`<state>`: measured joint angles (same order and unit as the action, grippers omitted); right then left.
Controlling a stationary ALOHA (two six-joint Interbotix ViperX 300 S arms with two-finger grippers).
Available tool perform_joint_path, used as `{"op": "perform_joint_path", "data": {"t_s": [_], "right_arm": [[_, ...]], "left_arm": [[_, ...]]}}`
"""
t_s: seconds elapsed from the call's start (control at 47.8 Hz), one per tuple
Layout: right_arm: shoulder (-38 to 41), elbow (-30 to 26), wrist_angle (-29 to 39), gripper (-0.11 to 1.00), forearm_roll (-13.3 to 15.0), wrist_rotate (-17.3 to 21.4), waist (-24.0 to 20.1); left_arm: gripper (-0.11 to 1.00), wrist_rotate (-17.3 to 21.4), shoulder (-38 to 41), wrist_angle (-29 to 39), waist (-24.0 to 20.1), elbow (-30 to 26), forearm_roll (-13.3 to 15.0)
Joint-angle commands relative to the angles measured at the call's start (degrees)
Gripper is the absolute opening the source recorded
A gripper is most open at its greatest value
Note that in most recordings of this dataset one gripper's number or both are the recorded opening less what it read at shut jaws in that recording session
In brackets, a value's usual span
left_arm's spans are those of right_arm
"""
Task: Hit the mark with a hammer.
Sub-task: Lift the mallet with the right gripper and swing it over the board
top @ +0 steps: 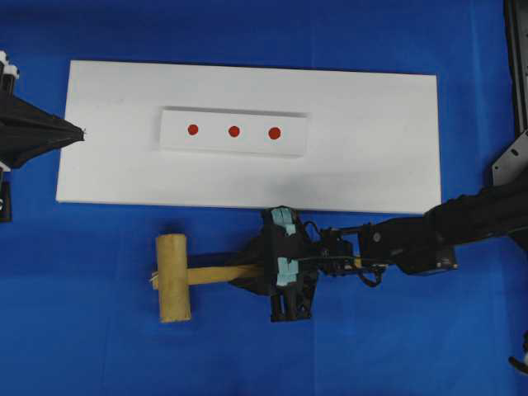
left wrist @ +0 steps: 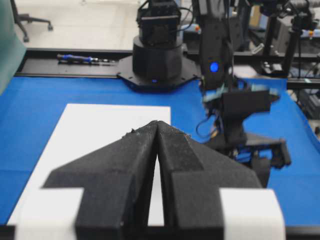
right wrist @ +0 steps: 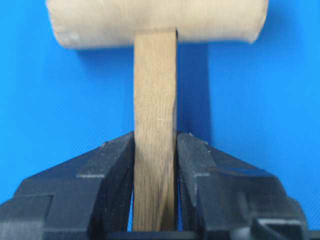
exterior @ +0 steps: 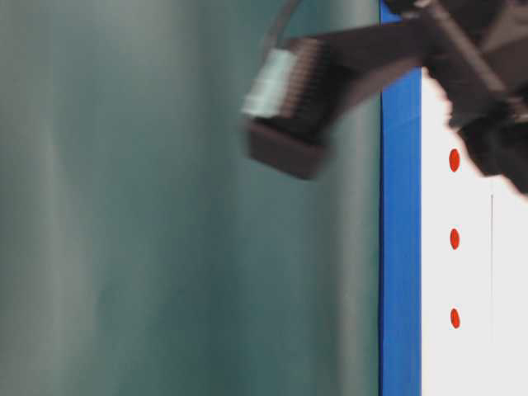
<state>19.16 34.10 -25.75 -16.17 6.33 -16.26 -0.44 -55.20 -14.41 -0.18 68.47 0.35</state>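
Nearest the right wrist view, we noted the right claw clamped on the hammer handle; hammer lay on the blue tabletop just below the white board. Left claw sat closed, holding nothing. Mark was rightmost dot on the raised strip.

Blue cloth covers the table; pale floor behind.

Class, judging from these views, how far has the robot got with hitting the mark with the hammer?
Done: the right gripper has closed on the hammer handle. In hand: the hammer lies on the blue cloth, unlifted. Left: lifting it and striking the mark. The left gripper sits shut, idle.
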Motion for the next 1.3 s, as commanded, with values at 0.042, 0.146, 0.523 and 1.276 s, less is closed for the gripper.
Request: {"op": "perform_joint_path", "data": {"t_s": [0.042,0.146,0.523,1.276], "right_arm": [[-7.7,-0.6,1.1,0.1,0.2,-0.7,-0.2],[-12.3,-0.7,4.6,0.1,0.2,-2.3,0.2],[-21.4,-0.1,10.6,0.1,0.2,-5.9,1.1],[-22.9,1.1,8.0,0.1,0.6,-19.8,17.4]], "left_arm": [[0.0,-0.2,0.3,0.1,0.0,-0.5,0.1],[0.0,-0.3,0.2,0.1,0.0,-0.5,0.1],[0.0,-0.3,0.2,0.1,0.1,-0.5,0.1],[0.0,-0.4,0.5,1.1,0.0,-0.4,0.2]]}}
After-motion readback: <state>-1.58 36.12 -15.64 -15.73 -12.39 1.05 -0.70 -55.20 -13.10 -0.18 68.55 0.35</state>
